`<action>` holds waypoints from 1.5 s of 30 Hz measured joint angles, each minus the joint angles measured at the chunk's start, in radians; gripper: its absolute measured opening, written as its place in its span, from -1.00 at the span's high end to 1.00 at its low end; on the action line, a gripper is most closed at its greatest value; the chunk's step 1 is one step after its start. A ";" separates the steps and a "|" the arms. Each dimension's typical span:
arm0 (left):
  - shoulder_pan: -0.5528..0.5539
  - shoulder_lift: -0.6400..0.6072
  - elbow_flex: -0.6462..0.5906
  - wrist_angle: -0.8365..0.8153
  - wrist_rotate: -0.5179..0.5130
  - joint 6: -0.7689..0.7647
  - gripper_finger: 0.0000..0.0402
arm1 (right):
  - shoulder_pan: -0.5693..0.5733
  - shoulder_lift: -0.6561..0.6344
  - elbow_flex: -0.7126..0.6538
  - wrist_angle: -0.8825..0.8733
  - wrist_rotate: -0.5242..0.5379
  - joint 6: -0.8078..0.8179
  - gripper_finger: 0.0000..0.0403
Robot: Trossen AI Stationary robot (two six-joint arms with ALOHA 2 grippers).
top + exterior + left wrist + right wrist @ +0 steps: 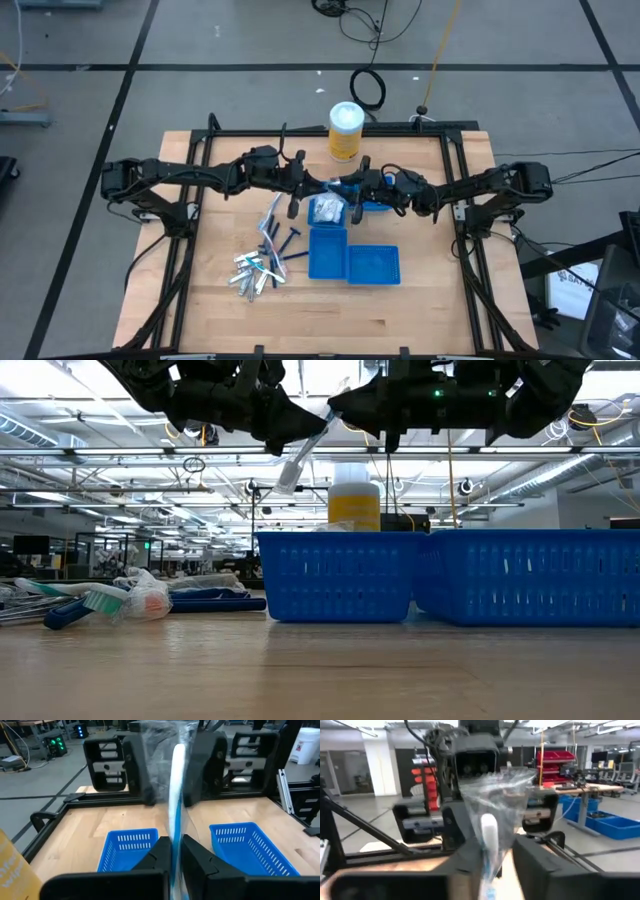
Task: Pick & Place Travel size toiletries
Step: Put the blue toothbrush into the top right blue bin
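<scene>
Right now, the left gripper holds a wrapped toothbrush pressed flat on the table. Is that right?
Not quite. The left gripper does hold the wrapped toothbrush, but up in the air, not on the table. The low view shows it hanging higher than the tops of the trays.

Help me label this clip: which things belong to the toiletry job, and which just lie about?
Job: wrapped toothbrush held aloft; loose toiletries pile; packets in a tray; blue trays, likely the destination.
Lying about: yellow canister.

Bright overhead light — blurred wrist views
</scene>
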 joint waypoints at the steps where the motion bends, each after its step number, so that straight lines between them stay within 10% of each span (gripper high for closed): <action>1: -0.001 0.000 0.000 0.001 -0.007 0.000 0.91 | -0.003 0.001 0.000 0.001 -0.005 -0.004 0.76; 8: -0.022 0.000 0.000 -0.004 -0.140 -0.110 0.90 | -0.010 0.003 0.000 -0.014 0.002 -0.081 0.90; 17: -0.071 -0.050 0.069 -0.027 -0.188 -0.067 -0.05 | -0.017 -0.037 0.000 -0.151 0.007 -0.158 0.91; 24: -0.070 -0.046 0.069 -0.144 -0.371 -0.052 -0.47 | -0.016 -0.300 0.017 -0.611 0.049 -0.176 0.91; 34: -0.069 -0.034 0.069 -0.273 -0.525 -0.090 -0.53 | -0.077 -0.472 0.197 -1.413 0.138 -0.068 0.91; 45: -0.056 -0.034 0.069 -0.275 -0.525 -0.074 -0.39 | -0.119 -0.351 0.197 -1.526 0.058 0.024 0.90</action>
